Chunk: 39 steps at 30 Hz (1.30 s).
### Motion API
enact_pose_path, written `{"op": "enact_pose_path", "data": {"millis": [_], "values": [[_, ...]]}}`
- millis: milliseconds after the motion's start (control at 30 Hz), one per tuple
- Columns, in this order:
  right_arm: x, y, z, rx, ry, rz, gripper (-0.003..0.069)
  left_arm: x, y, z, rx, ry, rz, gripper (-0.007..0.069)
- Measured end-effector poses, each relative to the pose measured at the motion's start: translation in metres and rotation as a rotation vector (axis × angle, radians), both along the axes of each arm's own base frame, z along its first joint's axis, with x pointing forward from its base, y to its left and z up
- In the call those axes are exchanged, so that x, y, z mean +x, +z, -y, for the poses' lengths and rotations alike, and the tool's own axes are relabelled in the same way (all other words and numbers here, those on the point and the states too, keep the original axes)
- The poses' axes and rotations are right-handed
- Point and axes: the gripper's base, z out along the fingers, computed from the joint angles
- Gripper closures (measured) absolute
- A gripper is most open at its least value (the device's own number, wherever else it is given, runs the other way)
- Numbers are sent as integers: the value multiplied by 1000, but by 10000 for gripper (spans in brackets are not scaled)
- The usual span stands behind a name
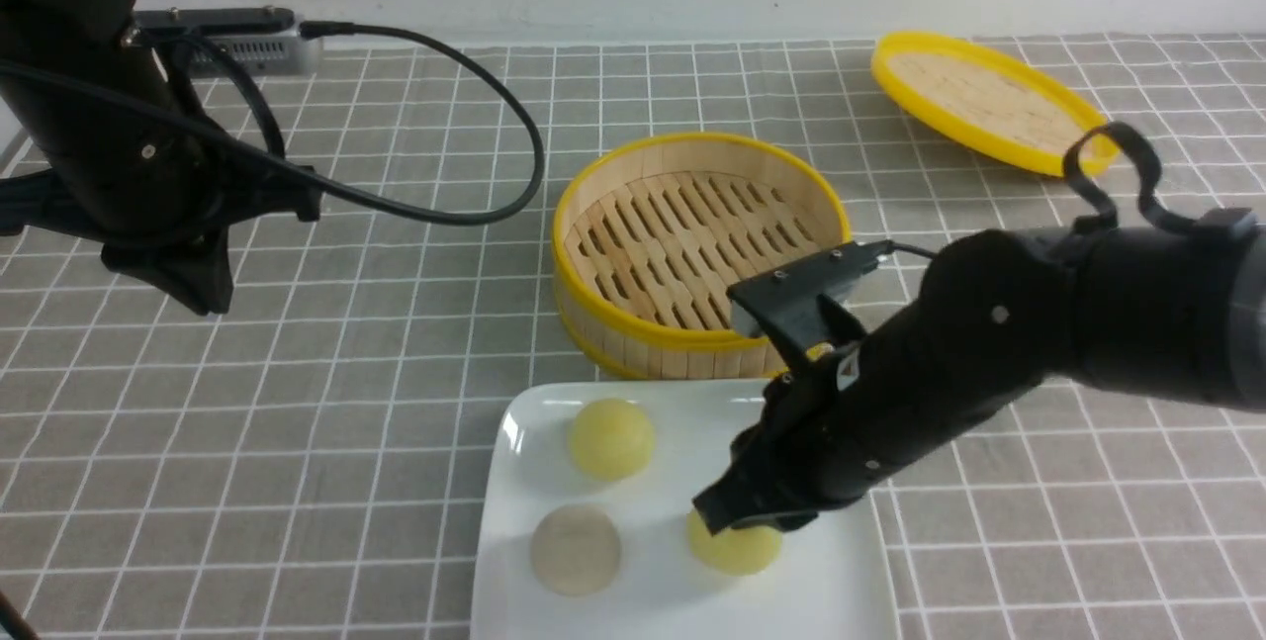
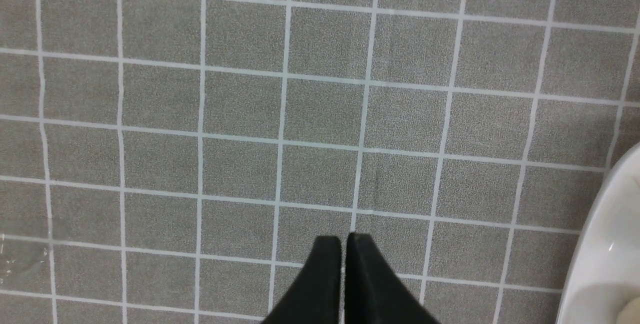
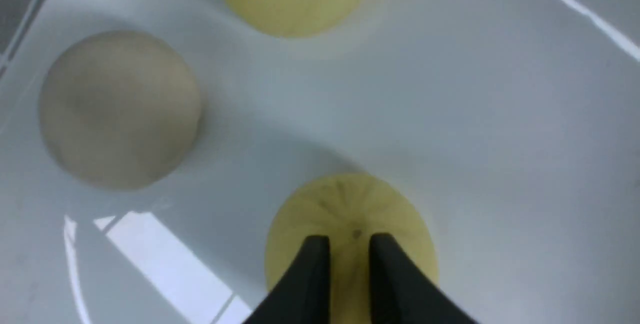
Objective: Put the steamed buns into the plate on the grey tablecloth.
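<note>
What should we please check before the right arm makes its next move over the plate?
1. On the plate: far yellow bun, off-white bun, near yellow bun: ok.
2. No bun showing in the steamer basket: ok.
3. Release: right gripper free of the near yellow bun: cannot tell; fingers narrowly apart at its top.
4. Idle arm: left gripper shut over the grey tablecloth, beside the plate: ok.
</note>
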Motion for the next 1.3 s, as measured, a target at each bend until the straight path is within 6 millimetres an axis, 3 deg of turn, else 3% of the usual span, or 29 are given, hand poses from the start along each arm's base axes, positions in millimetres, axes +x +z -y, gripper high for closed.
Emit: {"op": "enact_pose_path", "data": {"millis": [200,233,333,367,400,433,533,567,633,700,767,833,867,900,967,1033,1133,1300], "values": [[0,0,0,-17,19,-15,309,0,0,0,-1,0,-2,589],[-1,0,0,-18,22,-18,309,0,0,0,-1,0,-2,589],[-6,35,0,-18,93,-23,288,-1,0,0,0,1,-6,589],[-7,38,0,-15,96,-22,291,-1,0,0,0,1,-6,589],[-10,64,2,-10,132,3,316,-1,0,0,0,1,-7,587],[-11,70,3,-6,134,12,326,-1,0,0,0,1,-7,587],[-25,128,20,-31,160,116,459,-1,0,0,-1,1,-7,586],[-26,131,22,-36,163,126,468,-1,0,0,-1,1,-7,586],[-43,165,45,-78,123,209,589,-1,0,0,0,1,-14,586],[-63,190,71,-125,54,265,661,-1,0,0,0,2,-16,586],[-87,212,102,-163,-49,313,674,-2,0,0,0,2,-18,586],[-104,224,122,-163,-106,355,674,-2,0,0,0,2,-18,586],[-133,237,152,-126,-209,418,674,-2,0,0,0,2,-18,586],[-136,236,155,-124,-219,421,674,-2,0,0,0,2,-18,586],[-183,234,198,29,-360,550,674,-2,0,0,0,2,-18,586],[-206,219,217,176,-407,684,673,-2,0,0,0,2,-18,586],[-221,182,223,389,-374,890,669,-1,0,0,-2,2,-14,586],[-214,137,208,485,-305,938,666,-1,0,0,0,2,-15,586]]}}
